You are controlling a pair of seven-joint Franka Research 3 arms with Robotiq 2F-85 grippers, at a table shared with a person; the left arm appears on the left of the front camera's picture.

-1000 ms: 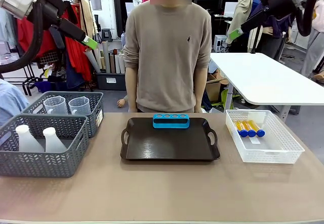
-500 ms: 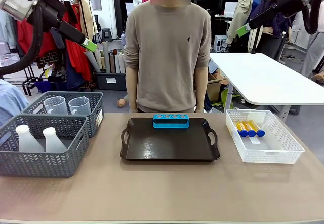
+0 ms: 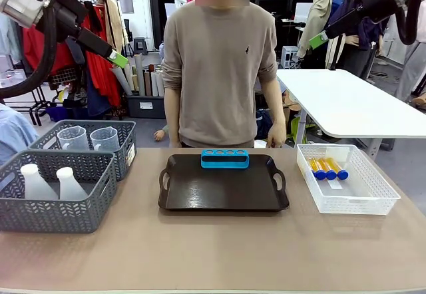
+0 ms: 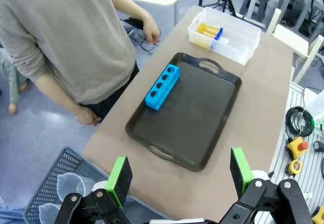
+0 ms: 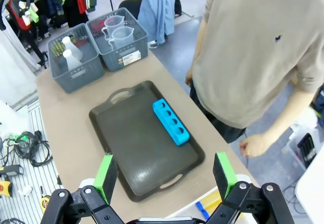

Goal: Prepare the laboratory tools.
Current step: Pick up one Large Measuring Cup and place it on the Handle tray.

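Three orange tubes with blue caps (image 3: pixel 327 168) lie in the white mesh basket (image 3: pixel 373 204) at the right; they are also in the left wrist view (image 4: pixel 208 30). Two clear beakers (image 3: pixel 89 138) stand in the rear grey basket and two white flasks (image 3: pixel 50 182) in the front one. The right wrist view has both the beakers (image 5: pixel 118 31) and the flasks (image 5: pixel 71 52). My left gripper (image 3: pixel 118 58) hangs high at the far left, open and holding nothing (image 4: pixel 179 171). High at the far right, my right gripper (image 3: pixel 318 40) is open too (image 5: pixel 164 176).
A dark tray (image 3: pixel 223 191) lies mid-table with a blue four-hole rack (image 3: pixel 225 158) on its far edge. The person stands behind it, one hand (image 3: pixel 276 135) hanging near the mesh basket. Grey baskets (image 3: pixel 60 214) take up the left side. Bare tabletop runs along the front.
The person's arm has swung out from beside the body, so a hand now hangs near the mesh basket. My right gripper has shifted slightly to the right; the left has barely moved.
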